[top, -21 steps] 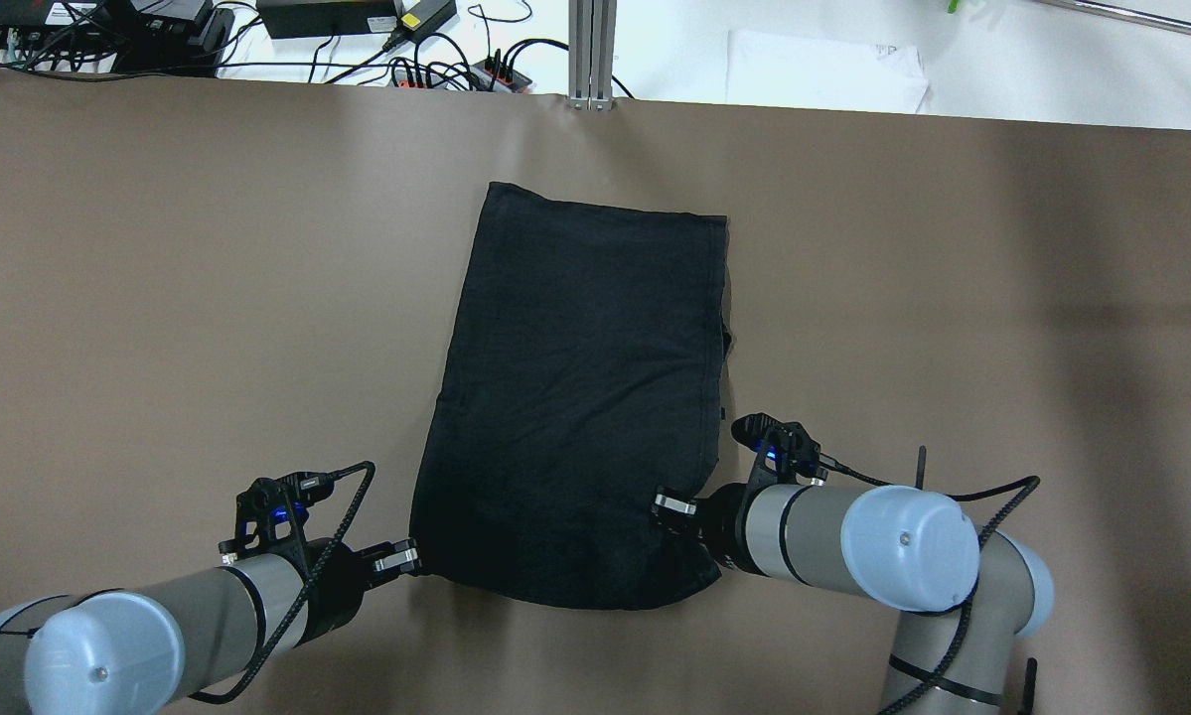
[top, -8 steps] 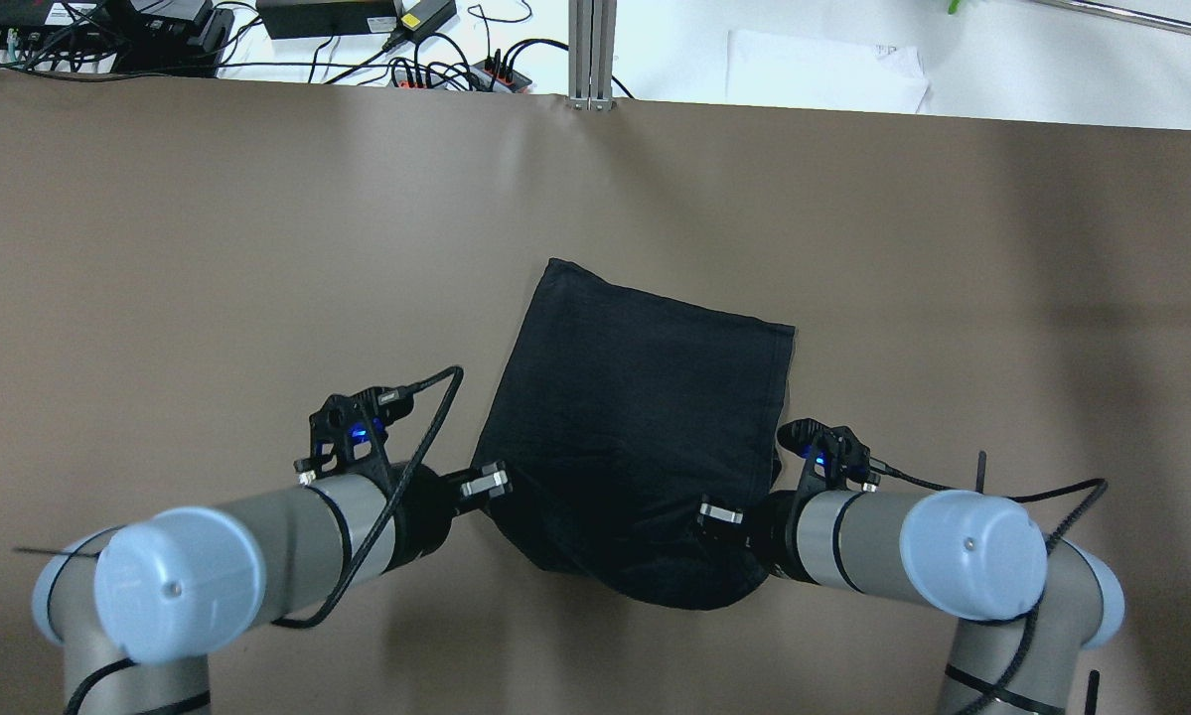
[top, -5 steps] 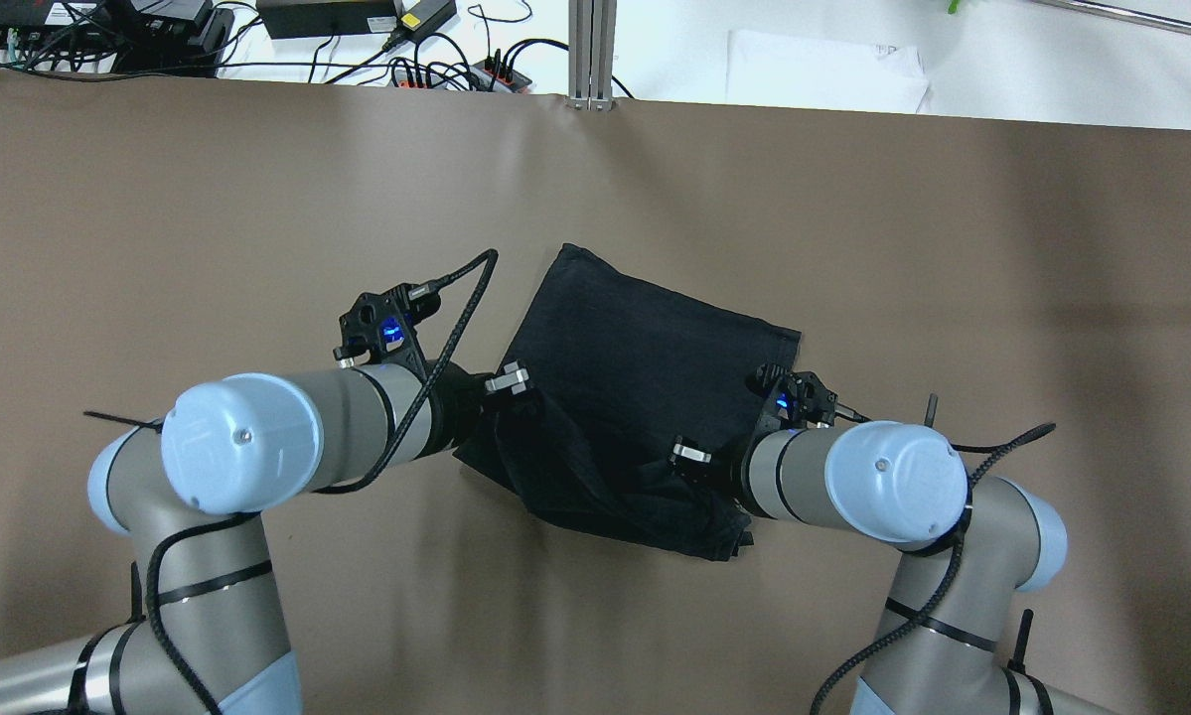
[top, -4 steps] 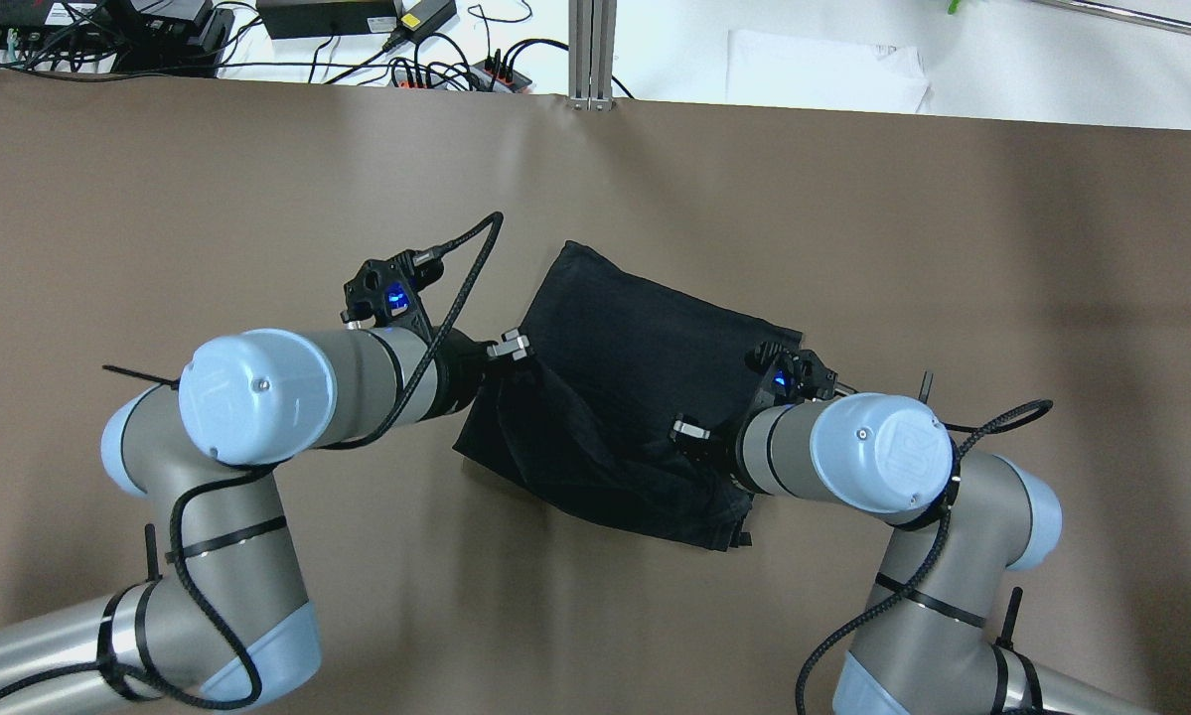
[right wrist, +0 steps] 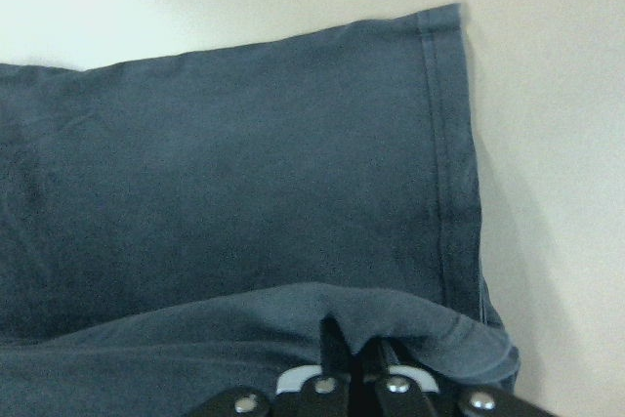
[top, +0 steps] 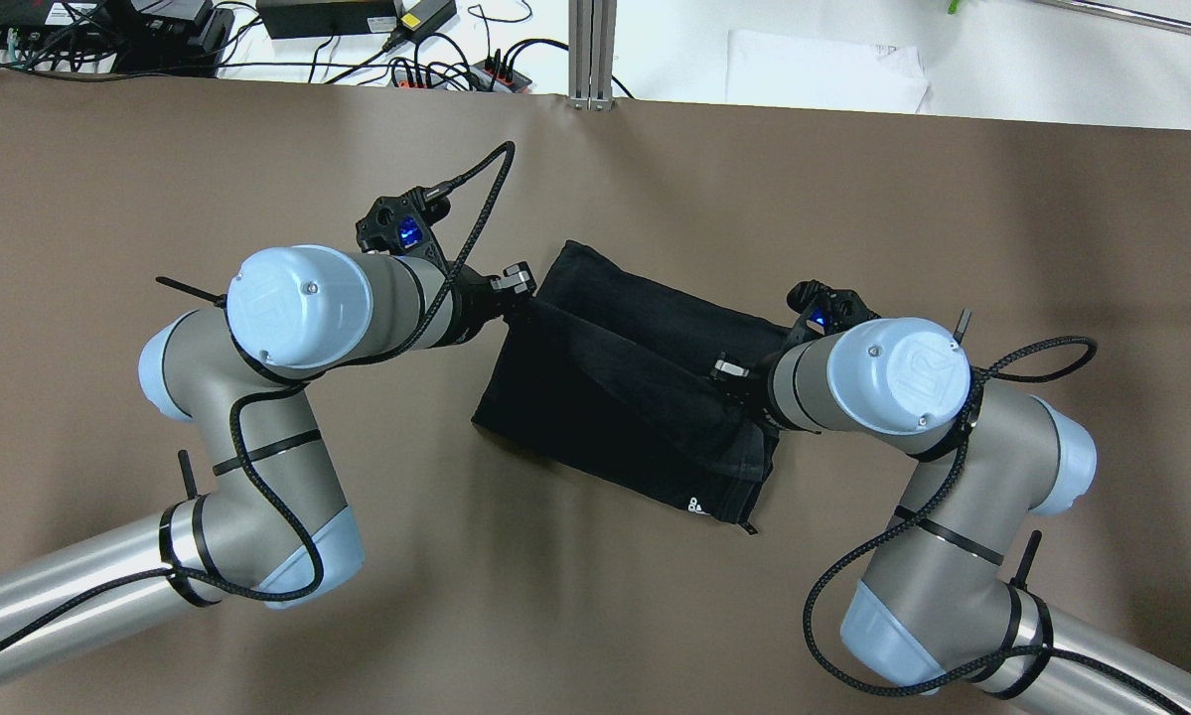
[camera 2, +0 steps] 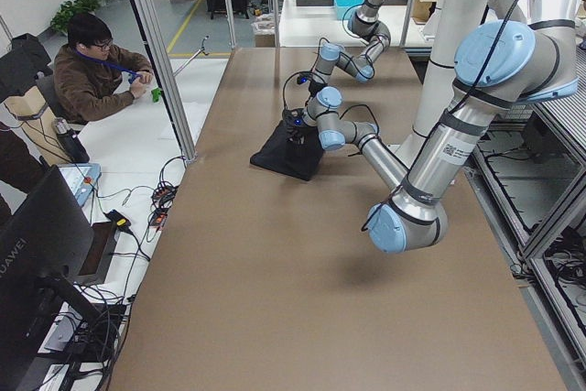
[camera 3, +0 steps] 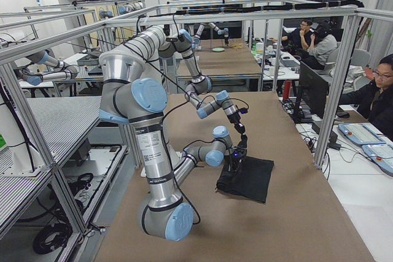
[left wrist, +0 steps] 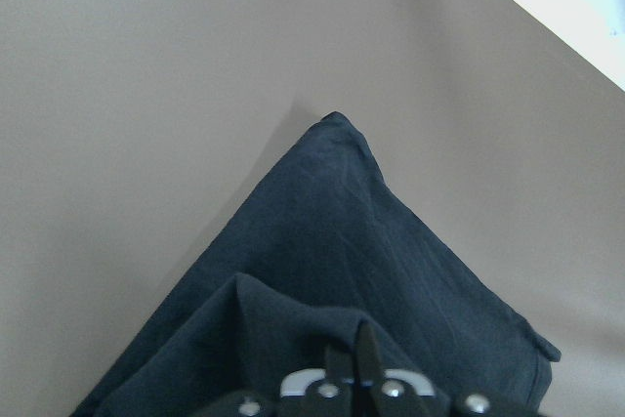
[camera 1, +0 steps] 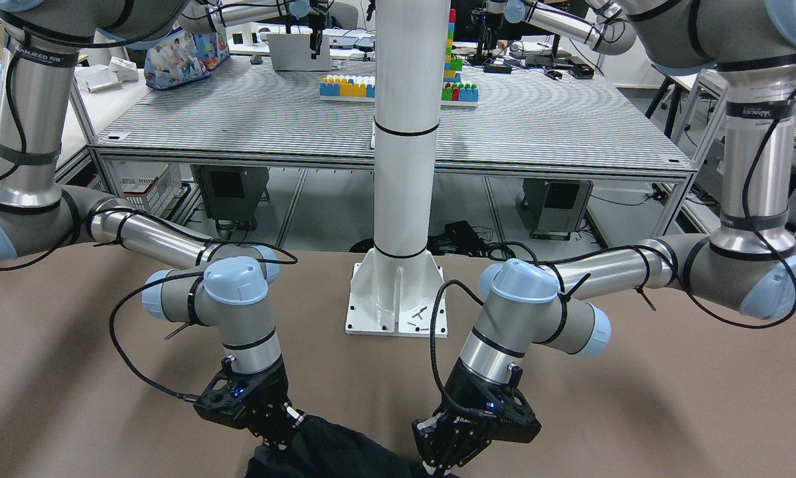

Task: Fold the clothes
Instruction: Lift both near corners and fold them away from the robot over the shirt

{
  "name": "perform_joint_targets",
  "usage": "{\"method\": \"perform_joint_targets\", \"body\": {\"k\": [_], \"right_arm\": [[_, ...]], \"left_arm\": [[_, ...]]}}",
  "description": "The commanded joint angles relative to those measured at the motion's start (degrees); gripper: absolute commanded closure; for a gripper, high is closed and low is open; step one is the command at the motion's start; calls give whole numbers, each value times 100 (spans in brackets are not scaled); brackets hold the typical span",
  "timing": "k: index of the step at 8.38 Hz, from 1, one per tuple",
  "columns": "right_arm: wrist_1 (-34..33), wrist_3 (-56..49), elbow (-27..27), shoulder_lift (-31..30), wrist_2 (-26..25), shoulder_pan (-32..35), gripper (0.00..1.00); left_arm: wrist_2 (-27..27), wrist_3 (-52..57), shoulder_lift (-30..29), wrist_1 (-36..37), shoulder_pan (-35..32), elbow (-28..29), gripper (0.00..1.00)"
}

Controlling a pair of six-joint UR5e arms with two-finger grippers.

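Brown table top point(top: 158, 149), lab benches and white pillar point(camera 1: 401, 166) behind in the front view. Jaws of left gripper point(top: 519, 287) clenched on a lifted fold of the black garment point(top: 605, 397), at the garment's upper-left end in the overhead frame. Jaws of right gripper point(top: 731, 370) likewise pinched on the same raised edge, right of centre. Garment at centre of overhead frame, between both grippers, lower layer flat on table, top layer doubled over it. Small white logo point(top: 692, 504) near garment's lower-right corner. Hemmed corner at upper right of right wrist view. Black power brick point(top: 327, 15) at top-left edge, beyond table
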Motion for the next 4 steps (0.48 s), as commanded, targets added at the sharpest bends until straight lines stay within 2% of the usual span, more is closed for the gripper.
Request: {"method": "perform_joint_targets", "body": {"k": [1,3,4], "right_arm": [[-498,-230,-160,314,38,253,100],[-499,-230,-843,998,38,279,100],[-473,-239,-1134,1150,29,279,100]], "left_arm": [[-14,-10,-328,-183,-142,569,100],[-5,-54,-461,-183,-133,720,100],[4,-63,-488,-192,-124,721,100]]}}
